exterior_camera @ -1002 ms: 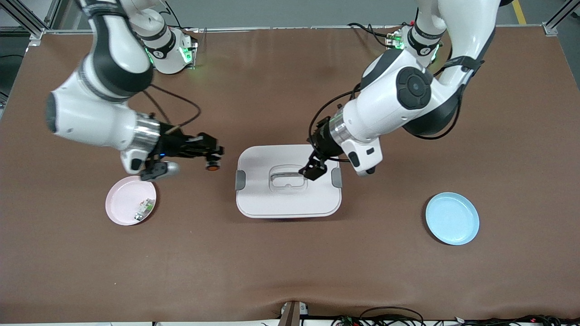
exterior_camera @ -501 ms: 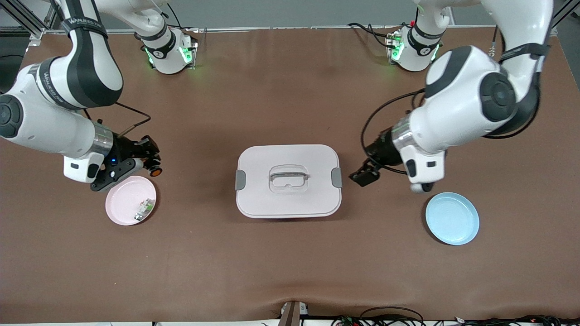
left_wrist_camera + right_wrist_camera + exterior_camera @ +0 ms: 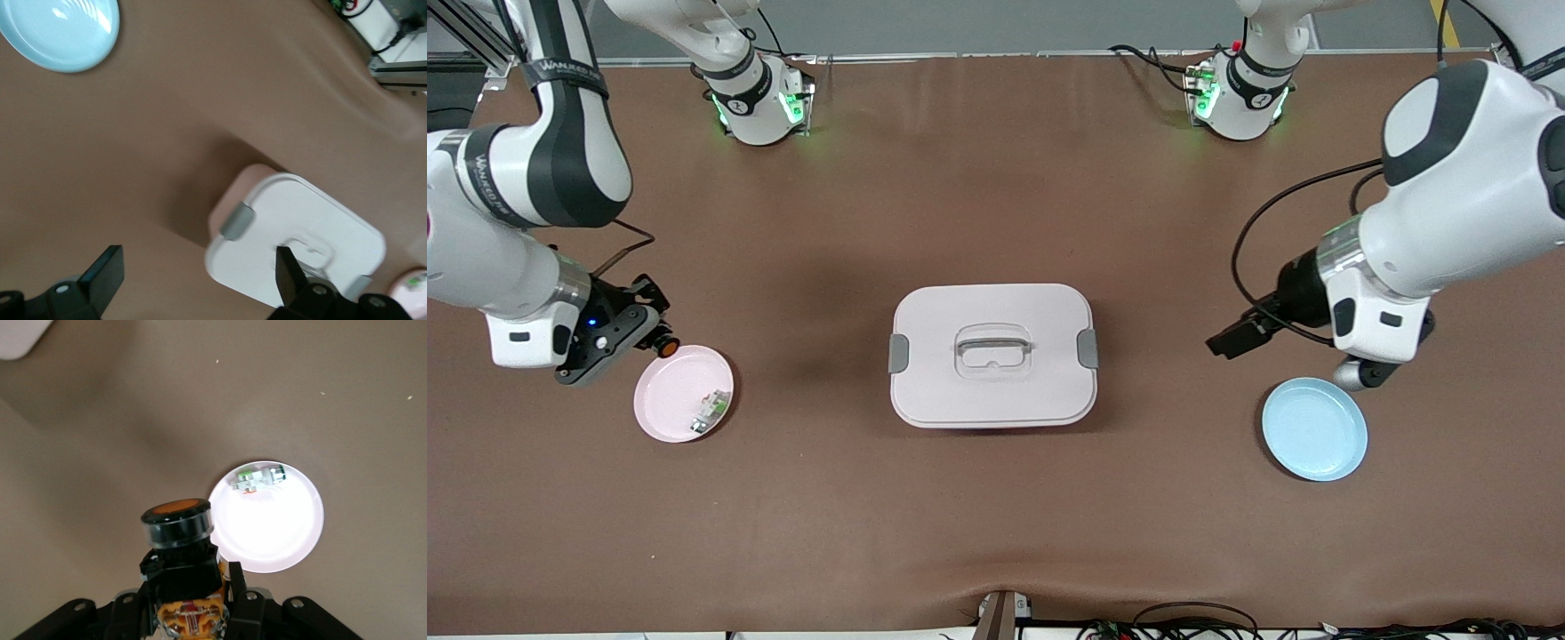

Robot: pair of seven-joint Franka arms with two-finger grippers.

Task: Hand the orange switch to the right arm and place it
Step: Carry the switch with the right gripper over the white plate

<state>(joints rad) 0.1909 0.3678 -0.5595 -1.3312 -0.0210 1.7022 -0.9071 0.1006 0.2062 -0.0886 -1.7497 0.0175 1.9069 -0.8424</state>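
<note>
Front view. My right gripper point(image 3: 656, 336) is clamped on the orange switch point(image 3: 665, 343) — held in the air well above the table beside the rim of the pink plate point(image 3: 667, 404), at the right arm's end. On that plate lies a small green-and-white part point(image 3: 709, 411). A white box point(image 3: 992, 356) with a handled lid sits mid-table. My left gripper point(image 3: 1232, 338) hangs over bare table between the box and the blue plate point(image 3: 1314, 428), fingers spread wide, holding nothing. The blue plate lies at the left arm's end of the table, nearer the camera than the gripper.

Left wrist view. My two fingers point(image 3: 100, 277) stand far apart with nothing between them. Below them: brown table, the box point(image 3: 297, 240) with two grey latches showing, the blue plate point(image 3: 60, 30) at one corner, a sliver of the pink plate point(image 3: 408, 292) at another.

Right wrist view. The switch point(image 3: 179, 547) sits pinched in my fingers point(image 3: 243, 600), orange cap up and outward — black collar under it. Just beside the cap, lower down, the pink plate point(image 3: 277, 533) with the part point(image 3: 257, 478) near its rim.
</note>
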